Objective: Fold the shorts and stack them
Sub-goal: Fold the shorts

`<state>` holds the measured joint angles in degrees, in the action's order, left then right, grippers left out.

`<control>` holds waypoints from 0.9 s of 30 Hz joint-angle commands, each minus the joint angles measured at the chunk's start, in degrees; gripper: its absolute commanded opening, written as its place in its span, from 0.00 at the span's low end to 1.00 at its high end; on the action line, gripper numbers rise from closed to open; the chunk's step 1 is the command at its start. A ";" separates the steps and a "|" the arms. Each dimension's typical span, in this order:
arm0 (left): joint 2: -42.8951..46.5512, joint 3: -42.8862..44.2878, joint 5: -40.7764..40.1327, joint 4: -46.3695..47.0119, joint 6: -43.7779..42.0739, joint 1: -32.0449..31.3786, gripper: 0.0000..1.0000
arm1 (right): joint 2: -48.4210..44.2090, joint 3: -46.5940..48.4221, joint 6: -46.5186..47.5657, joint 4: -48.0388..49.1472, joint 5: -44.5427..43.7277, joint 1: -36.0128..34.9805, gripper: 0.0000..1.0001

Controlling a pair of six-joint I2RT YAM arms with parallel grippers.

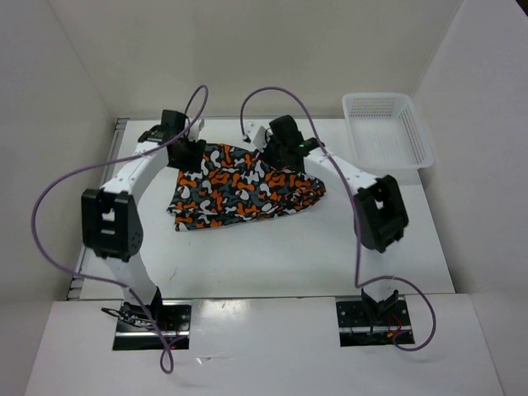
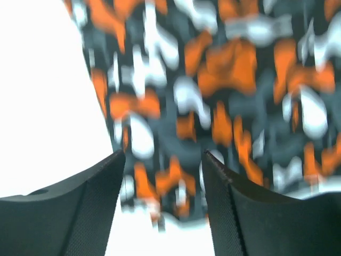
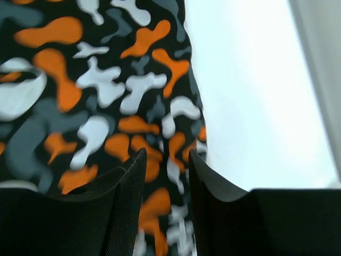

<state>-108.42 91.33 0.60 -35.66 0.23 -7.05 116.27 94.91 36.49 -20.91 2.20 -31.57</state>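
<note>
The shorts (image 1: 243, 186) lay spread on the white worktop (image 1: 272, 256), about midway across it and towards its far side. They appeared as several layers, with stepped edges showing along the near left border. Their print of orange, white, black and grey blobs was plain in all three views.

The left hand (image 1: 186, 153) sat at the far left corner of the shorts. In the left wrist view its two dark fingers (image 2: 101, 202) stood fairly wide apart, with printed cloth showing in the gap and beyond it. The cloth's left edge ran against bare worktop on that side. That view was blurred, and nothing was clamped between the fingers.

The right hand (image 1: 277, 150) sat at the far edge of the shorts, right of the middle. In the right wrist view its fingers (image 3: 125, 208) were drawn to a narrow gap, and cloth filled that gap. I could not tell whether they pinched the cloth or merely stood over it. The right edge of the shorts ran just beside them, with bare worktop beyond.

A white lattice basket (image 1: 415, 140) stood at the far right corner of the worktop, well apart from the shorts.
</note>
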 commanded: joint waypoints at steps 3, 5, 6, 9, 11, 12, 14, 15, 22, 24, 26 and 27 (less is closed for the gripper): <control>13.22 -19.84 -4.63 -4.95 -0.23 2.47 0.65 | -17.02 -12.98 9.99 -7.83 5.19 0.90 0.43; 15.94 -26.54 -5.87 -4.34 -0.23 4.58 0.64 | -19.31 -18.59 12.63 -8.53 5.19 1.51 0.43; 15.96 -27.34 -5.87 -3.81 -0.23 5.46 0.64 | -20.11 -19.67 12.64 -9.15 5.19 2.30 0.43; 16.49 -27.87 -5.35 -0.74 -0.23 6.79 0.64 | -20.73 -21.52 13.16 -9.68 5.19 3.01 0.43; 15.88 -28.58 -5.35 -0.73 -0.23 6.79 0.64 | -20.73 -22.40 14.13 -9.68 4.05 3.01 0.43; 15.87 -29.45 -5.35 0.23 -0.23 6.18 0.65 | -21.25 -22.93 14.74 -9.68 4.04 3.01 0.43; 15.35 -30.77 -6.30 3.55 -0.23 5.56 0.67 | -21.26 -23.46 14.75 -9.68 3.43 3.01 0.43; 15.35 -31.29 -6.92 4.54 -0.23 5.55 0.67 | -21.26 -23.98 14.75 -9.68 3.43 3.01 0.44; 14.29 -34.55 -10.01 11.13 -0.23 4.42 0.68 | -21.26 -25.74 15.89 -9.68 2.29 3.54 0.45; 13.59 -35.78 -10.71 12.28 -0.23 3.80 0.68 | -21.26 -26.35 16.42 -10.20 2.29 3.54 0.47; 12.98 -35.78 -11.24 13.68 -0.23 3.80 0.68 | -21.26 -26.36 16.42 -10.21 2.29 3.54 0.48; 12.97 -35.78 -11.24 14.21 -0.23 3.80 0.68 | -21.26 -26.36 16.42 -10.21 1.76 4.06 0.48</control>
<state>-94.45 55.94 -9.23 -25.54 0.19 -2.79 95.94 69.10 52.05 -30.94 4.78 -28.27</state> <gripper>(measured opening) 0.677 0.474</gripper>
